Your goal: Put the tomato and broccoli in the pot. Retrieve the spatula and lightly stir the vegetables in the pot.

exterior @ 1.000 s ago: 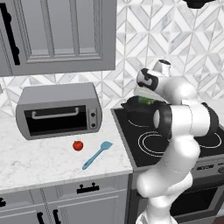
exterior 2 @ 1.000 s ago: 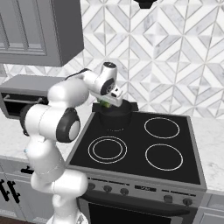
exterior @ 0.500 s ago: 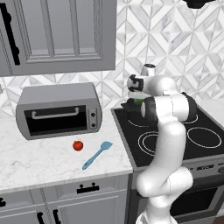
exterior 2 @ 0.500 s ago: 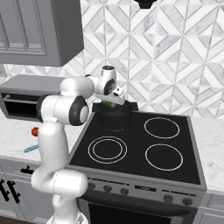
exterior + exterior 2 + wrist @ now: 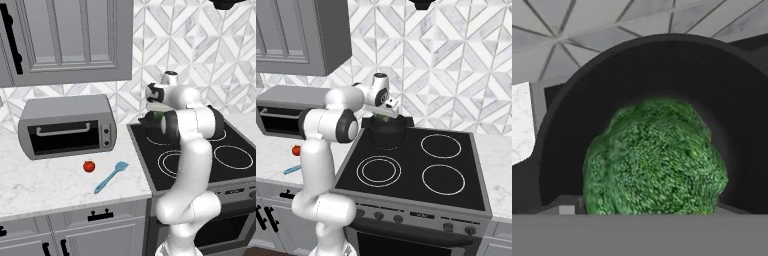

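One squat, nearly black round pot sits on the stove's back-left burner, with the gripper poised just above its rim. The bumpy dark green broccoli is held in the gripper. On the marble counter, the slim light blue spatula lies near the small red tomato.

The white arm's gripper hangs right over the mouth of the squat black pot, so that way in is blocked. The bumpy green broccoli hangs from the gripper over the pot. On the white counter, the little red tomato and the slim blue spatula lie apart, with open room above. The grey toaster oven stands behind them.
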